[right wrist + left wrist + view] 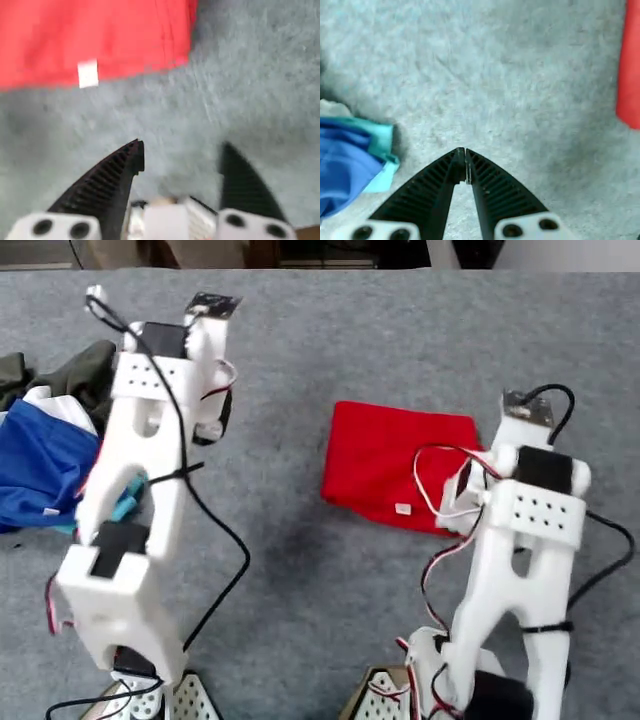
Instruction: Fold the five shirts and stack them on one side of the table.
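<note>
Open table (290,550) between red shirt (385,460), blue shirt (40,465)

The counter (300,350) is covered in grey, felt-like cloth, matt and fuzzy. The red shirt (390,455) is smooth, matt cloth with a small white label (88,73). The blue shirt (40,465) is soft cloth with a faint sheen, and a teal shirt lies under it; the dark olive garment (85,370) looks matt and creased. The left arm (140,440) and right arm (520,540) are white matt plastic. The jaws of the left gripper (464,152) and right gripper (182,147) are black plastic, ribbed on their inner faces. A black cable (215,520) looks smooth and slightly glossy.
</note>
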Available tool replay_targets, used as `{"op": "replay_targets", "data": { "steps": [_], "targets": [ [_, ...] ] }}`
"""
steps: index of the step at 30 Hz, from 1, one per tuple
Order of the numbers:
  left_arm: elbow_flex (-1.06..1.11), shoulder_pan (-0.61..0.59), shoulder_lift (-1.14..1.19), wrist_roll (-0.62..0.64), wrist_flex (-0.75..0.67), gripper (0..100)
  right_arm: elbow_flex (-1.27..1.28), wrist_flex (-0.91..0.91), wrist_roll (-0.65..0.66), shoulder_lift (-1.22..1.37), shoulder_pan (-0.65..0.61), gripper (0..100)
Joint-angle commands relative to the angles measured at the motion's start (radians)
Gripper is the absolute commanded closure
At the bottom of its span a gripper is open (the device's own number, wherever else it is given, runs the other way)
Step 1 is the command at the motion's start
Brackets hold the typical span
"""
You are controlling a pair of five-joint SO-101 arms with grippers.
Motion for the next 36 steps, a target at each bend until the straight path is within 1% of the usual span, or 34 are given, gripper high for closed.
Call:
{"op": "replay_targets", "data": {
  "steps": [1,4,9,12,15,23,32,34,36],
  "targets": [
    [0.149,-0.049,-0.139,-0.012,-0.069,98,0.001,-0.118,-0.101,0.048,-0.031,65.8],
    [0.273,-0.071,-0.200,-0.014,-0.120,98,0.001,-0.195,-0.167,0.134,-0.058,65.9],
    [0.416,-0.110,-0.309,-0.014,-0.155,98,-0.005,-0.321,-0.296,0.325,-0.068,65.9],
    [0.465,-0.130,-0.372,-0.014,-0.167,98,-0.005,-0.410,-0.328,0.415,-0.068,65.9],
    [0.489,-0.133,-0.421,-0.014,-0.164,98,-0.005,-0.460,-0.353,0.476,-0.068,65.9],
    [0.549,-0.127,-0.479,-0.008,-0.164,98,-0.005,-0.542,-0.348,0.567,-0.068,65.9],
    [0.580,-0.135,-0.479,-0.008,-0.160,98,-0.005,-0.548,-0.344,0.639,-0.068,66.0],
    [0.580,-0.135,-0.479,-0.008,-0.160,98,-0.005,-0.548,-0.344,0.645,-0.068,68.4],
    [0.580,-0.135,-0.479,-0.006,-0.160,98,-0.005,-0.548,-0.342,0.645,-0.068,74.8]
  ]
}}
